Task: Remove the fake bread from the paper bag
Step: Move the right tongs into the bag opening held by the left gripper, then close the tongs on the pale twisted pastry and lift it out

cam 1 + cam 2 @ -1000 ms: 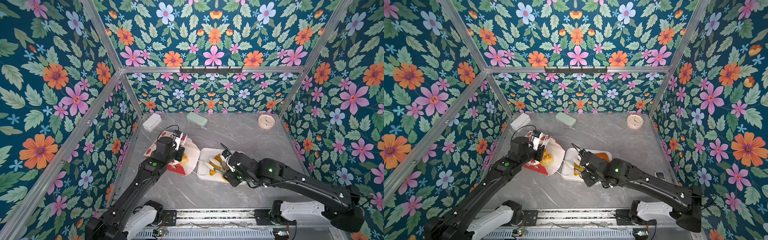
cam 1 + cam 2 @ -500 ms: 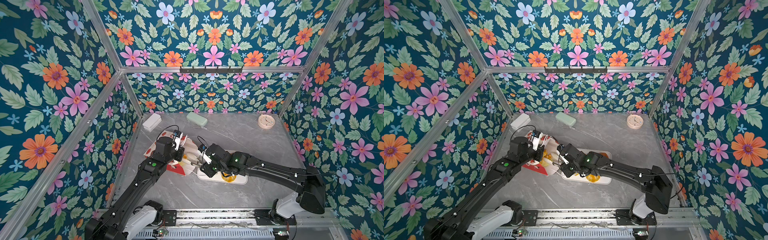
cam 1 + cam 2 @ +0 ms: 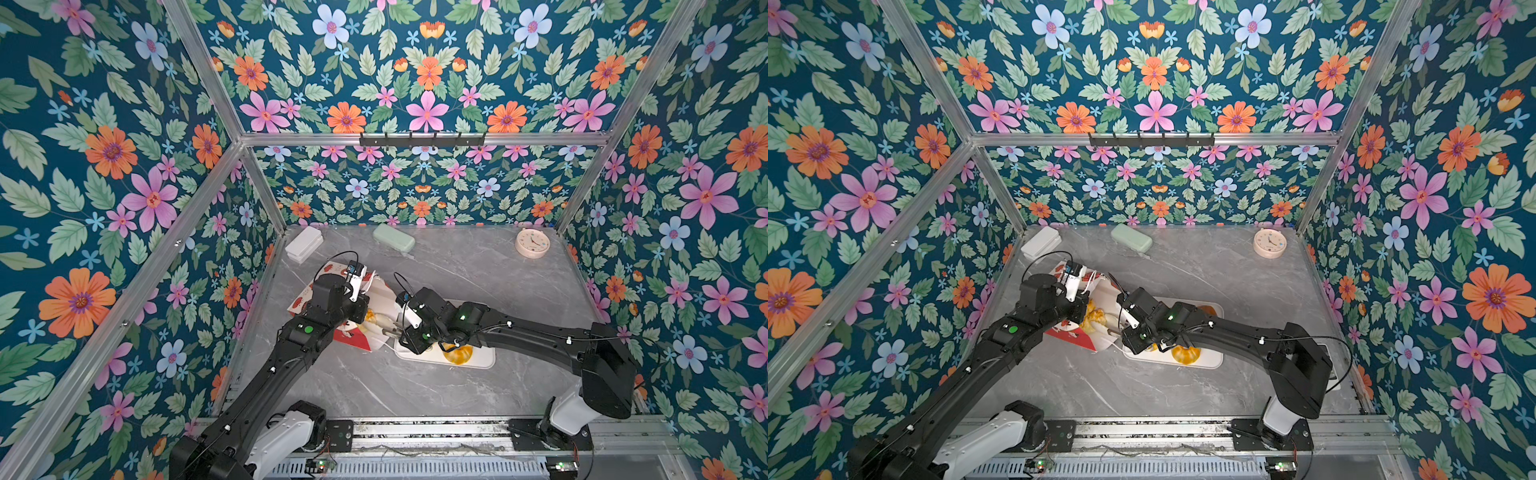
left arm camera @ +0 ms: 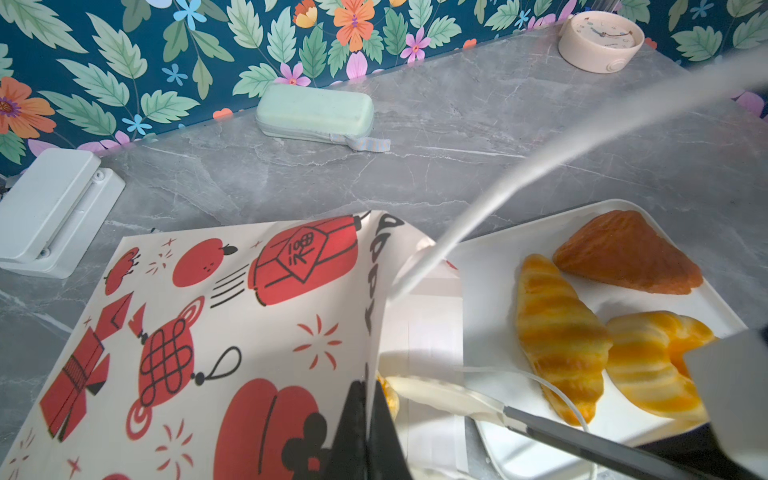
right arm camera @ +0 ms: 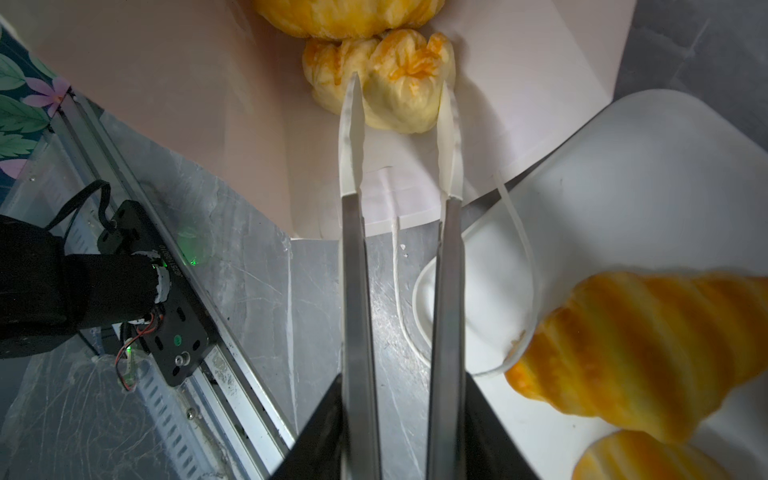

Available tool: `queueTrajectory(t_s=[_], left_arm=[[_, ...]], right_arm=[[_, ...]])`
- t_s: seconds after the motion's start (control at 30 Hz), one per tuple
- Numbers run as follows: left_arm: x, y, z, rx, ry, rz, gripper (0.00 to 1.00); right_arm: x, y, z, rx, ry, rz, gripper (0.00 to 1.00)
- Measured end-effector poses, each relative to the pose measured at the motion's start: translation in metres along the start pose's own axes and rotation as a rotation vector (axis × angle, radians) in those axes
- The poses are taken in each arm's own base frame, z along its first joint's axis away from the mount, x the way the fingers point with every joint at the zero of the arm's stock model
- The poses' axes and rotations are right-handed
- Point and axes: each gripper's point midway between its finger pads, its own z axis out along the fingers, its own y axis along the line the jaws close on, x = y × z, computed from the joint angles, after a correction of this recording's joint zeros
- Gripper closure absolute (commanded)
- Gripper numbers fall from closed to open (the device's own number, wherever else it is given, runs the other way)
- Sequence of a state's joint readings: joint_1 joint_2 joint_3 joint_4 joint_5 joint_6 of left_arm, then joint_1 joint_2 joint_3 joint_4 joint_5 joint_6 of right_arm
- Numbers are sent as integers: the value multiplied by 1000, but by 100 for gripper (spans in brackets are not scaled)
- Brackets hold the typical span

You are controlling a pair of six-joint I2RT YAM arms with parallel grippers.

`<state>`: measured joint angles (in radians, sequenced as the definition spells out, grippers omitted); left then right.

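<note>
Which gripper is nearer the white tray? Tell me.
Right. The right gripper passes just beside the white tray; the left gripper pinches the paper bag at its rim, farther off.

Both arms (image 3: 266,374) are black with white base housings (image 3: 282,432) and green indicator lights (image 3: 308,329).

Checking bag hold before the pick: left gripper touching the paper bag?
Touching. Left wrist view: the left gripper is shut on the paper bag, its open edge pinched between the dark jaws.

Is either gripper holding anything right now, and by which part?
Left gripper pinches the paper bag by its mouth edge. Right gripper holds a pair of tongs, their tips open around a bun.
</note>
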<state>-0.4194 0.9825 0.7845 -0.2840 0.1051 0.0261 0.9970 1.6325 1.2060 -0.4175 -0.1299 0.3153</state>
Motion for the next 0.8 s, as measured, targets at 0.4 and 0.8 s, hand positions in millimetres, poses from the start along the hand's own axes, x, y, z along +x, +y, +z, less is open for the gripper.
queueTrajectory(t_s=[0.4,0.8], left_arm=[[1,1,0,-3,2,3,100],[2,8,4,-44,14,-2,100]], right_arm=[[0,-2,7,-4,-16,18,80],[7,-6,-42,30,-47,-26,84]])
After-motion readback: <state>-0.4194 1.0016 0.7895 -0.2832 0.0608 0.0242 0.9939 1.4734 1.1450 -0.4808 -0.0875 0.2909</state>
